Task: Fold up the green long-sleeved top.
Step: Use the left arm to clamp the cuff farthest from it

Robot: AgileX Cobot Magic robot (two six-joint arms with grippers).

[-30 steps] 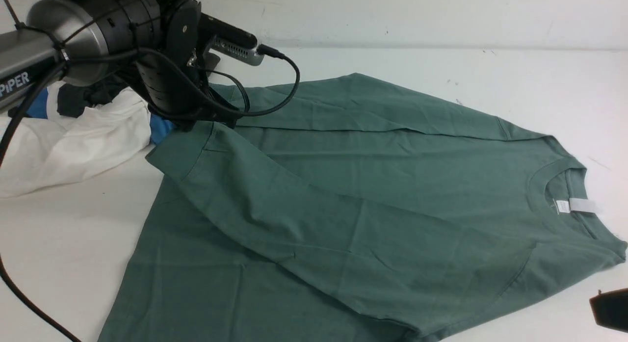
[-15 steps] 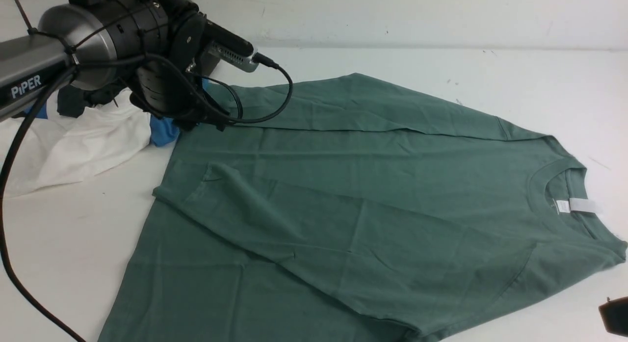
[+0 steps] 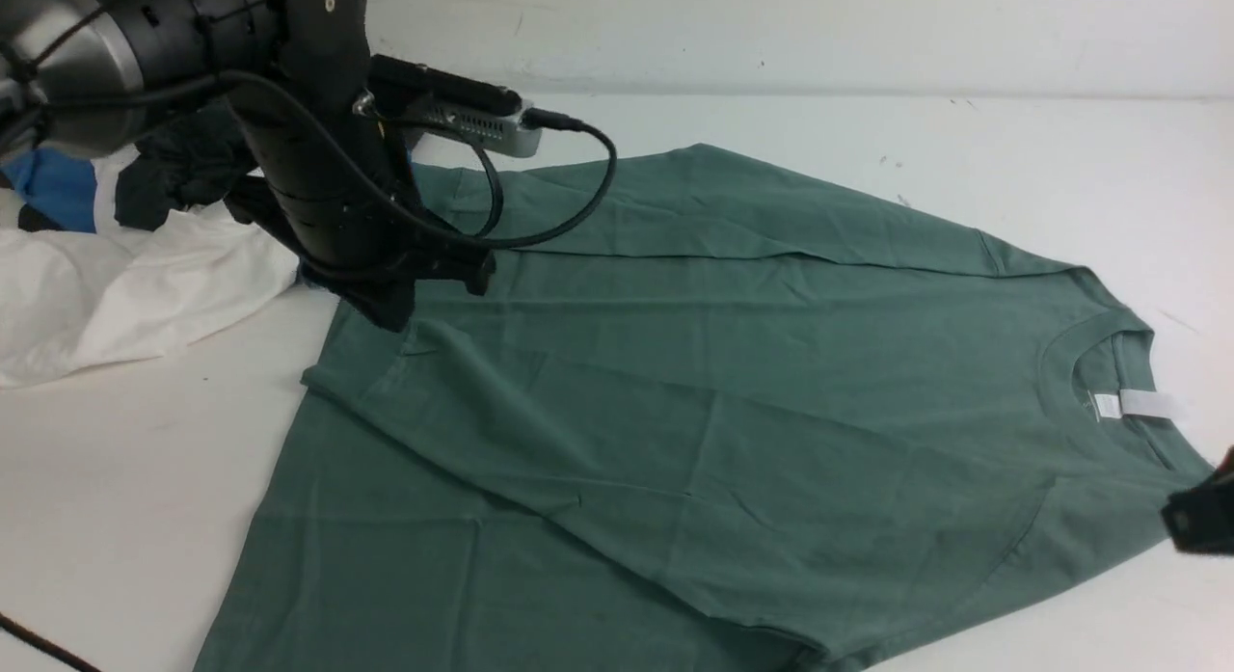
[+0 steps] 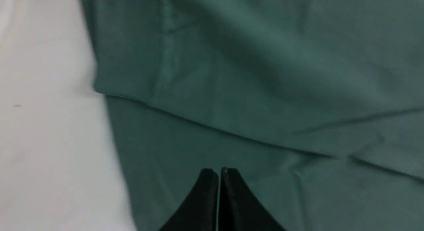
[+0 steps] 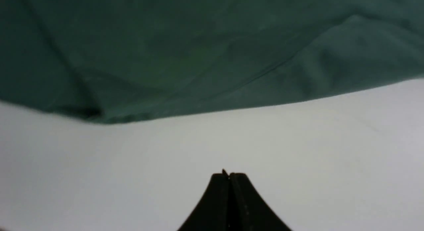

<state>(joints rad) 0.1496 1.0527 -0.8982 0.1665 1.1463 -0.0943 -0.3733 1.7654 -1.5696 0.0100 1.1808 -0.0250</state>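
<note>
Front view has the green long-sleeved top (image 3: 733, 363) spread on the white table (image 3: 125, 479), collar to the right, one sleeve folded across its body. The left gripper (image 4: 219, 173), jaws pressed together and empty, hangs over fabric beside that sleeve's cuff. The right gripper (image 5: 228, 174), likewise closed, is over bare table just off the top's edge.

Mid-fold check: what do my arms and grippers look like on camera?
Left arm: black cylindrical wrist on a silver-grey link, black cables looped around it, silver-and-black camera bar. Left gripper and right gripper: matte black, tapering to wedge tips.
</note>
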